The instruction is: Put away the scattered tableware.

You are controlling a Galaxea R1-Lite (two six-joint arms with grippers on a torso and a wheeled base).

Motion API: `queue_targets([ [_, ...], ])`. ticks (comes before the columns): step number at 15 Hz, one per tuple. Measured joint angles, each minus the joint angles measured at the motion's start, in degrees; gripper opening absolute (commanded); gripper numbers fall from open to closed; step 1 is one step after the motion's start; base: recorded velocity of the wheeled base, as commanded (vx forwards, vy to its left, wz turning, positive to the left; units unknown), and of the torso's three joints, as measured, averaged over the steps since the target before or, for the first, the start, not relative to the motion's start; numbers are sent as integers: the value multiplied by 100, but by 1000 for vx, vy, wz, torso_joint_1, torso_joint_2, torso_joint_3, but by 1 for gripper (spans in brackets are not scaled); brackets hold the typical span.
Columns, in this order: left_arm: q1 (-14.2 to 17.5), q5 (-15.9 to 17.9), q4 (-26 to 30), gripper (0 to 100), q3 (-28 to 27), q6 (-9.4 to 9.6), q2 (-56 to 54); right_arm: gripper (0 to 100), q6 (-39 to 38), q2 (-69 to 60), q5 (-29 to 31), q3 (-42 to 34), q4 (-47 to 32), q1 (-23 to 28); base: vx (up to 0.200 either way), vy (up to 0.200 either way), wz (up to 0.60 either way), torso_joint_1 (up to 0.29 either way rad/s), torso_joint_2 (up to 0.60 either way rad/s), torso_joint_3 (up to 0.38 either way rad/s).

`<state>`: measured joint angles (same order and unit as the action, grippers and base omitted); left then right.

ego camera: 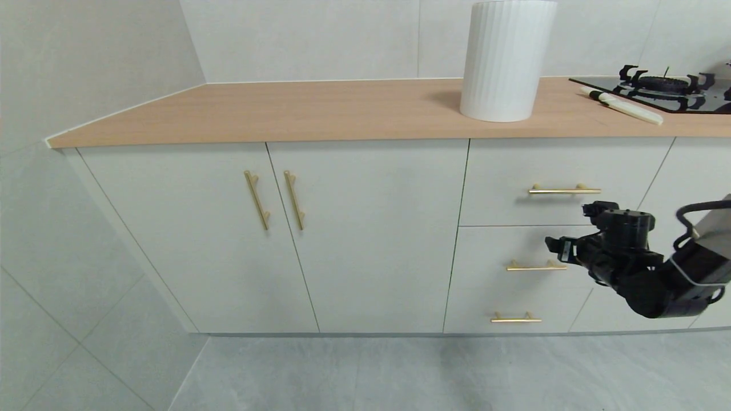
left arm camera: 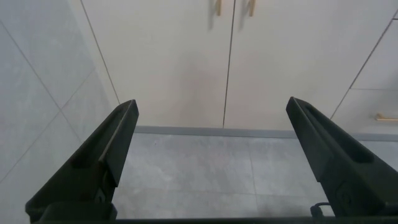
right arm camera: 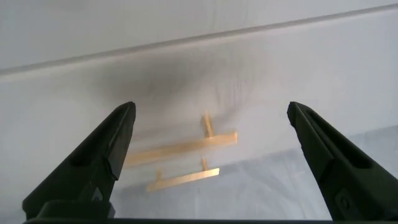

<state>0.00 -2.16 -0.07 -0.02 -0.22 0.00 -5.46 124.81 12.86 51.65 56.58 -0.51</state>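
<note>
On the wooden worktop (ego camera: 297,111), far right, a cream utensil (ego camera: 623,106) (prob. a knife, dark band near one end) lies flat. Its far end touches or just overlaps the edge of the black hob (ego camera: 668,94); can't tell which. A white ribbed canister (ego camera: 506,60) stands upright to the utensil's left, apart from it.

R gripper (ego camera: 557,246): jaws wide apart, nothing between them. It sits in front of the drawer stack (ego camera: 497,242), approx. level w/ the middle drawer handle (ego camera: 531,266). In the right wrist view that handle shows between the two fingers (right arm camera: 106,162), near but not touching, w/ the bottom drawer handle (right arm camera: 183,179) just past it.

L gripper (left arm camera: 211,155): jaws also wide apart, empty. It hangs low, aimed at the floor (left arm camera: 186,180) and the plinth (left arm camera: 186,130) under the double cabinet doors (left arm camera: 174,62).

Status: all 3 drawers sit flush and shut, and both doors are shut.

Judged progress: approx. zero. Nothing is stowed or picked up, and no storage is open. You are at the approach to the middle handle.

Left to do, as you'd read it:
- close on the handle and pull the drawer out
- fetch the utensil from the worktop, which is well apart from the R gripper and higher
- place it in the drawer and shut the drawer

Whether the drawer or the canister is the intended home can't be told from this.
</note>
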Motion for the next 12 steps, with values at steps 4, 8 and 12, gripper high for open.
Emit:
queue_targets([
  [4,-2,-2,2,100,0,-2,0,100,13,-1952,-9,-1904,621,-1,0,0,0,0,0,0],
  [8,-5,-2,0,100,0,-2,0,100,0,-4311,-50,-3794,922,178,0,0,0,0,0,0],
  [12,-5,-2,2,100,2,0,0,100,-121,-6699,-222,-4920,0,456,0,0,0,0,0,0],
])
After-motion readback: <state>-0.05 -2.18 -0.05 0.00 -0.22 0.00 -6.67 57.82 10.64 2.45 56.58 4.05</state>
